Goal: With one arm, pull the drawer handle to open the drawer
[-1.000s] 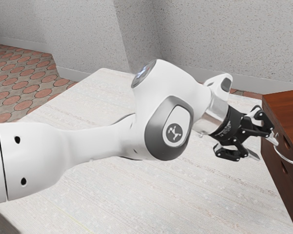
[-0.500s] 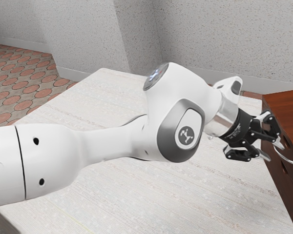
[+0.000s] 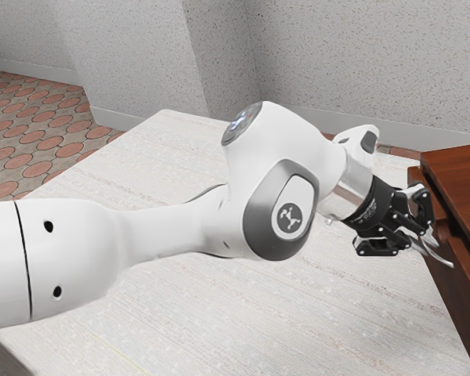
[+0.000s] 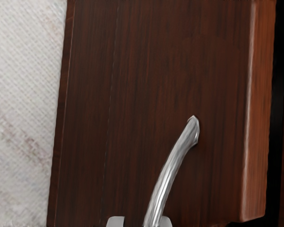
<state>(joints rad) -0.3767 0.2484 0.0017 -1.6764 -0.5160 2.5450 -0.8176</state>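
Note:
A dark wooden cabinet (image 3: 459, 171) stands at the exterior view's right edge. Its drawer (image 3: 452, 235) sticks out a little from the cabinet front toward the arm. A curved silver handle (image 3: 441, 255) is fixed to the drawer front. My black gripper (image 3: 423, 232) is at that handle, its fingers closed around it from two sides. In the wrist view the drawer front (image 4: 132, 94) is close ahead, and the handle (image 4: 177, 161) runs down between the grey fingertips (image 4: 116, 220). A dark gap shows beside the drawer's edge.
The pale table (image 3: 180, 164) stretches wide under the arm and toward the exterior view's left. The table shows below the pulled drawer. Grey speckled walls stand behind, and a tiled floor (image 3: 31, 133) lies at far left.
My hand reached right to the handle, closed on it, then drew back to the exterior view's left. The drawer came out with it.

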